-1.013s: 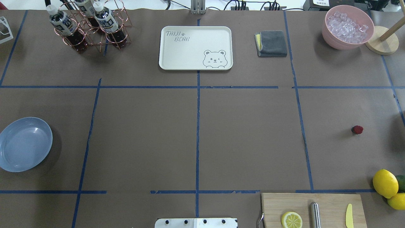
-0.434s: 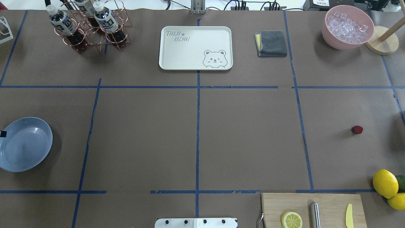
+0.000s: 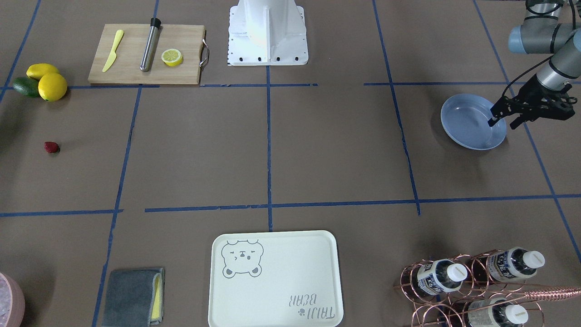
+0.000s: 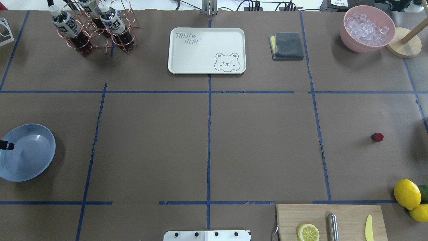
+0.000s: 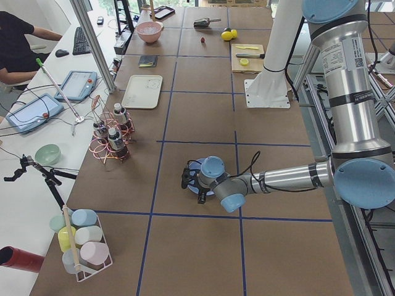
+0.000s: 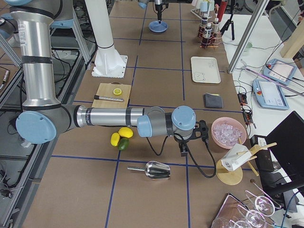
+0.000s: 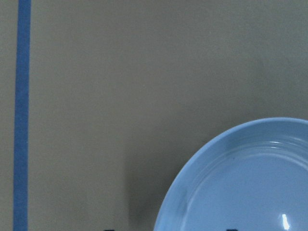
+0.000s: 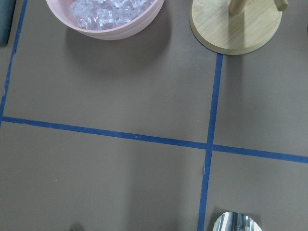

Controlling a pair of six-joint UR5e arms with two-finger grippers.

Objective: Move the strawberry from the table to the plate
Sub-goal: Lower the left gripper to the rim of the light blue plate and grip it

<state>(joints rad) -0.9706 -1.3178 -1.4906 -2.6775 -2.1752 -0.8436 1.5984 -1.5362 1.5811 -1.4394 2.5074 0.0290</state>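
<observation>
The small dark-red strawberry (image 4: pixel 377 137) lies on the brown table (image 4: pixel 260 144) at the right side, also seen in the front view (image 3: pixel 51 146). The light-blue plate (image 4: pixel 30 164) sits at the far left and holds nothing (image 3: pixel 470 122). My left gripper (image 3: pixel 502 123) hovers over the plate's outer edge, open with nothing between its fingers; one fingertip (image 4: pixel 7 145) shows in the overhead view. The left wrist view looks down on the plate's rim (image 7: pixel 192 173). My right gripper (image 6: pixel 184 150) hangs well above the table near the pink bowl; I cannot tell whether it is open or shut.
Two lemons and an avocado (image 4: pixel 407 193) lie close to the strawberry. A cutting board (image 4: pixel 331 222) holds a lemon half, a steel rod and a yellow knife. A pink ice bowl (image 4: pixel 367 28), grey cloth (image 4: pixel 287 46), cream bear tray (image 4: pixel 206 50) and bottle rack (image 4: pixel 93 28) line the far edge.
The left gripper's fingertip has come in from the left edge of the overhead view and moved right over the plate. The strawberry has not moved.
</observation>
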